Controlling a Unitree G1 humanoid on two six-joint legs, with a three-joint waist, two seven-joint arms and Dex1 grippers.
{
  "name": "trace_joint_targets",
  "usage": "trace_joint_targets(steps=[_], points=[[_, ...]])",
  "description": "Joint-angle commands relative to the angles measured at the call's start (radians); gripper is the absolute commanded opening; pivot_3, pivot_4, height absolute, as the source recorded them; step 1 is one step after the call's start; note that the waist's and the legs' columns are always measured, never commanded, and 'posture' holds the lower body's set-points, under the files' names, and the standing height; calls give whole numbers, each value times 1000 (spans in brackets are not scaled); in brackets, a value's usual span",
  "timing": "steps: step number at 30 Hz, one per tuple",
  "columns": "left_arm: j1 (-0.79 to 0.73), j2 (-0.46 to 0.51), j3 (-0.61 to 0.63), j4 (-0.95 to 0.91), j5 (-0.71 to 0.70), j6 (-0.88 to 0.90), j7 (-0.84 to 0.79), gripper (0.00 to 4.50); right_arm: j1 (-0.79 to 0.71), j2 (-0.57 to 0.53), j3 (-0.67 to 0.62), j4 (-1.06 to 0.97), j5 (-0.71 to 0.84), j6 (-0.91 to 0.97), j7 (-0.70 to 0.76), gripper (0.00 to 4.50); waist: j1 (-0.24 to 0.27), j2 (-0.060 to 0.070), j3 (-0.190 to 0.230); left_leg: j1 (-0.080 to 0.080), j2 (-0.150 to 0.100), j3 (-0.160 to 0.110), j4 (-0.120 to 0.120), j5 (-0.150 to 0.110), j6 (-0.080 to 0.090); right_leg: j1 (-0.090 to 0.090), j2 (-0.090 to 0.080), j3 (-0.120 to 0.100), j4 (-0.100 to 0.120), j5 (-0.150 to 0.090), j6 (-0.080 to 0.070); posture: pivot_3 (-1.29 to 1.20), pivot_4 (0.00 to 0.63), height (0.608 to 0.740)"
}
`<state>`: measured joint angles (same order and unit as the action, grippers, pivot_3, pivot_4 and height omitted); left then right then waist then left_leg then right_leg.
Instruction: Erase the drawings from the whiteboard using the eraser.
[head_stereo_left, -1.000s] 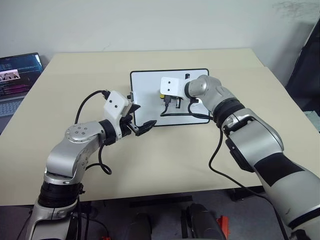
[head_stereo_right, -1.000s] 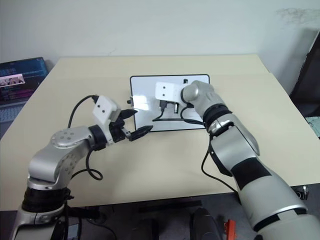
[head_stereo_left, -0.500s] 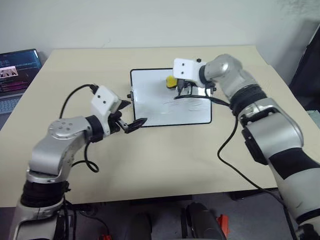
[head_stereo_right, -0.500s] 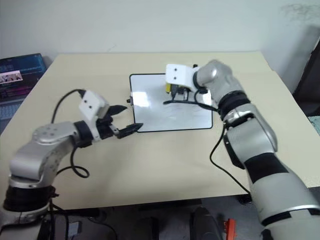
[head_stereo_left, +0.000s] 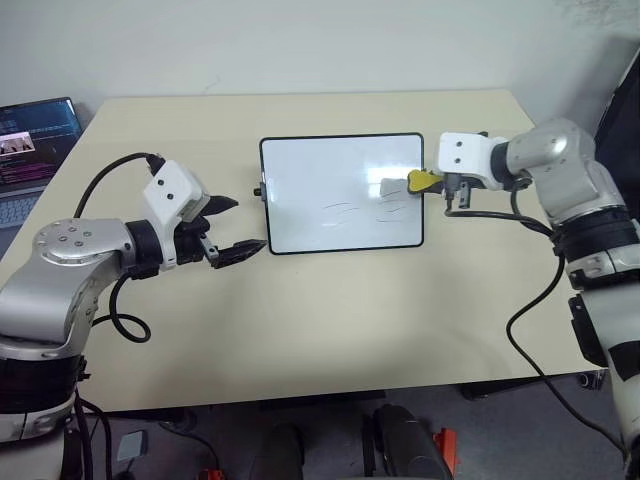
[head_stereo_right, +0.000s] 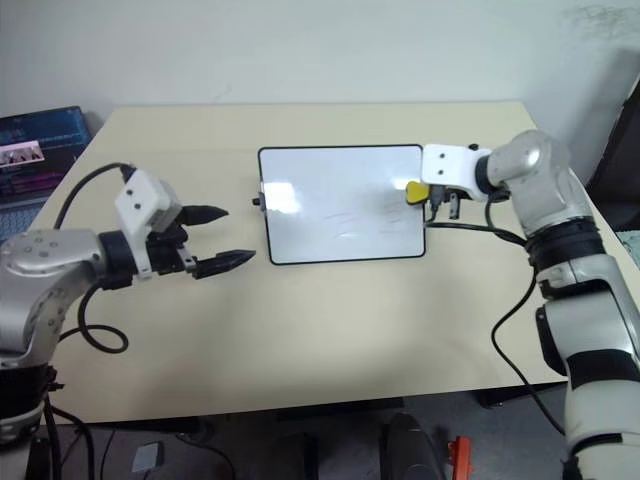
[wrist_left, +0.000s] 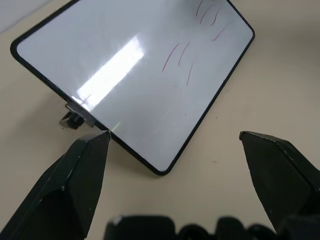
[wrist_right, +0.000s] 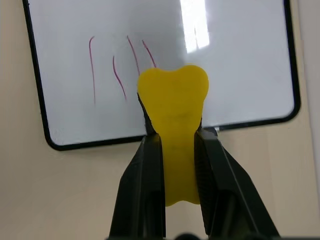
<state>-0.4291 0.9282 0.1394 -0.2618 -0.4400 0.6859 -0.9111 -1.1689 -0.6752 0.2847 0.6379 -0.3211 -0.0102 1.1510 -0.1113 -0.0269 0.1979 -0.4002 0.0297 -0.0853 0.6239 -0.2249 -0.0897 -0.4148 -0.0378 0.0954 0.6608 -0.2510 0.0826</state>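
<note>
Left eye view: the whiteboard is seen lying flat at the table centre. Faint drawings are noted at its middle and right. The right hand is held at the board's 3 o'clock edge, arm bent in from the right, fingers clamped on the eraser. The left hand is held off the board's 8 o'clock corner, fingers spread apart, pointing toward the board.

Left wrist view: the two black fingers are seen wide apart, a board corner lying between them; red strokes are visible further in.

Right wrist view: the yellow eraser is seen pinched between both fingers, above the board's edge, with red strokes just beyond it.
</note>
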Motion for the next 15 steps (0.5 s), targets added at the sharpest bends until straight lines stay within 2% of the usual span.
trace_joint_targets(steps=[1,8,15], points=[[-36,21,12,3,4,-25,-13,4500,-25,-25,-59,-45,45,2,-21,473,1,0,0,0,0,0,0,0,0,0,0,0,0,0,0,0,150,740],[-28,30,21,-1,4,-26,-21,4500,-23,-67,-85,-35,80,12,-15,473,6,0,0,0,0,0,0,0,0,0,0,0,0,0,0,0,150,740],[-33,27,13,-6,4,-24,-20,4500,4,-64,-96,-70,138,0,12,473,5,0,0,0,0,0,0,0,0,0,0,0,0,0,0,0,150,740]])
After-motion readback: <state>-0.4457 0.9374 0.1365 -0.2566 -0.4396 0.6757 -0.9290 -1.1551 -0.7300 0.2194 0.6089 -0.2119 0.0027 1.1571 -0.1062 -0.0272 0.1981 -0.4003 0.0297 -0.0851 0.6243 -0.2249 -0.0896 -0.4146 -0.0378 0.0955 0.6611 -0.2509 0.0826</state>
